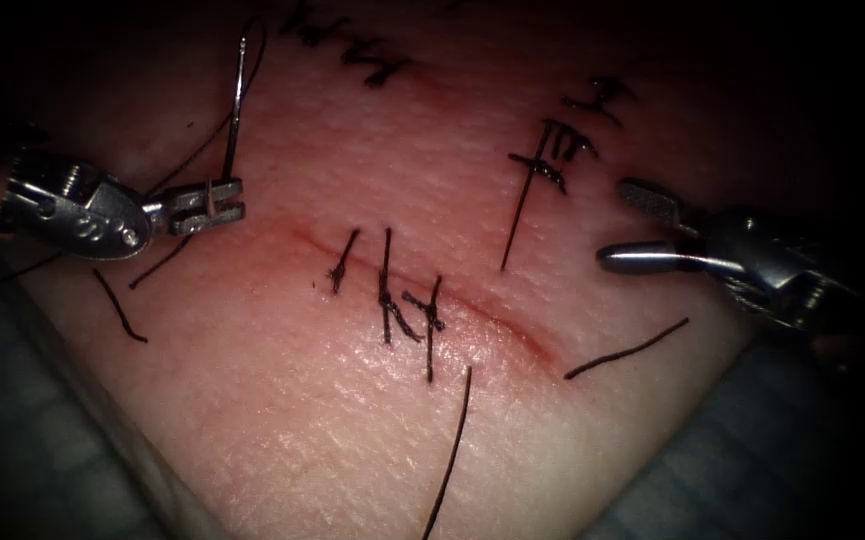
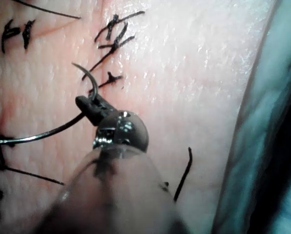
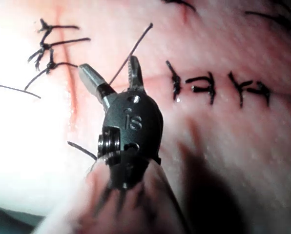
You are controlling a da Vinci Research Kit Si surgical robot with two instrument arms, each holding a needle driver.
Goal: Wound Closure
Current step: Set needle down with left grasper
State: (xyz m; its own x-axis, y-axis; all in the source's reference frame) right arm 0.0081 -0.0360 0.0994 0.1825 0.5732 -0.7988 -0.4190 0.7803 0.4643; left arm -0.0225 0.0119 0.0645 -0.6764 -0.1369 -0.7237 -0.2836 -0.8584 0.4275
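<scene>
The tissue carries a reddish cut crossed by three dark stitches. On the left of the cut my left tool is shut on the curved needle, gripping it near mid-curve; the needle stands up free above the tissue, not in it. Dark thread trails from the needle's upper end. The left wrist view shows the same grip, the needle arcing past the jaws of the left tool. At the right, my right tool hangs open and holds nothing. Its spread jaws show in the right wrist view.
Loose cut thread ends lie on the tissue: one right of the cut, one below the stitches, one at the left. An older row of stitches sits at the upper right. The tissue's edge drops to dark cloth.
</scene>
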